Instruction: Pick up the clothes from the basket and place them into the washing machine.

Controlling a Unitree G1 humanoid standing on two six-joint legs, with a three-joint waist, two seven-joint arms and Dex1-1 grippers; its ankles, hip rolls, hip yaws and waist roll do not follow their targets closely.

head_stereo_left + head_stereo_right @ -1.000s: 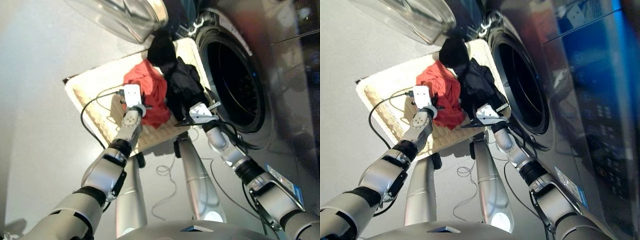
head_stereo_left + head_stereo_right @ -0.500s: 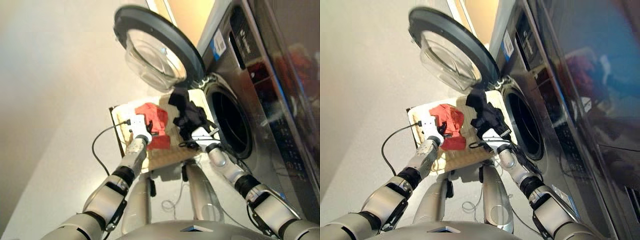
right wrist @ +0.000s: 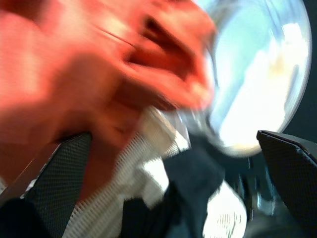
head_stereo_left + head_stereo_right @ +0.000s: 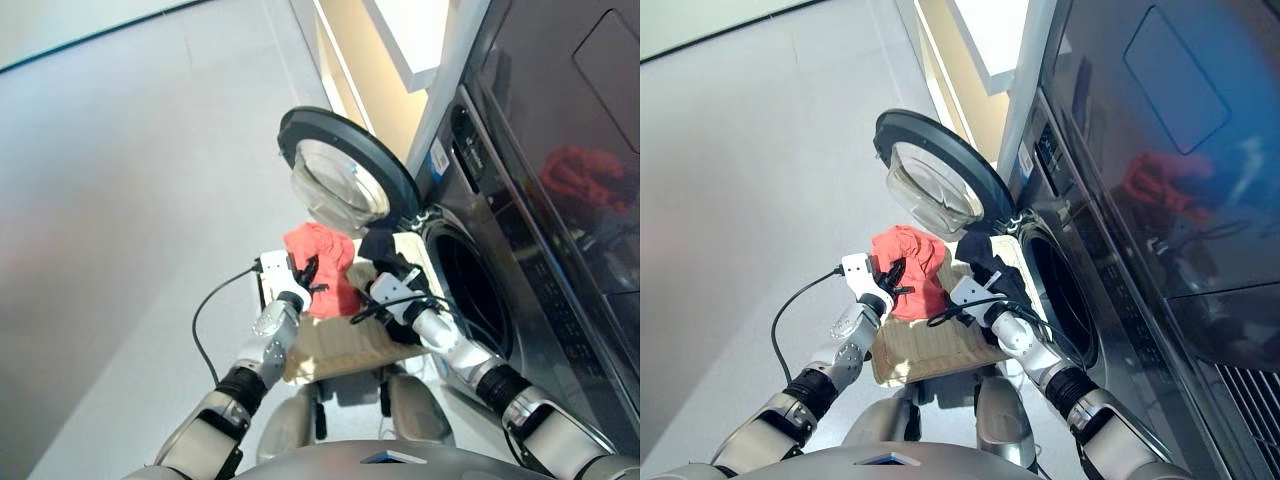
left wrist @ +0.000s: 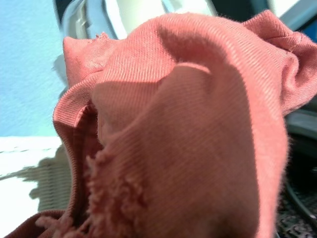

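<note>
Over the basket, the left gripper grips the crumpled orange-red garment. The right gripper, fingers spread and empty, hangs above dark clothes at the edge beside the washing machine. Its round door stands open.

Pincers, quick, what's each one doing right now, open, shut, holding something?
Left pincer: up against the orange-red garment, which fills its wrist view; grip cannot be told.
Right pincer: open, holding nothing, over the basket.

A home laundry corner is showing here: the dark grey washing machine is standing with its porthole door hanging open, a wicker basket of clothes is sitting before it, and pale floor is spreading around.
</note>
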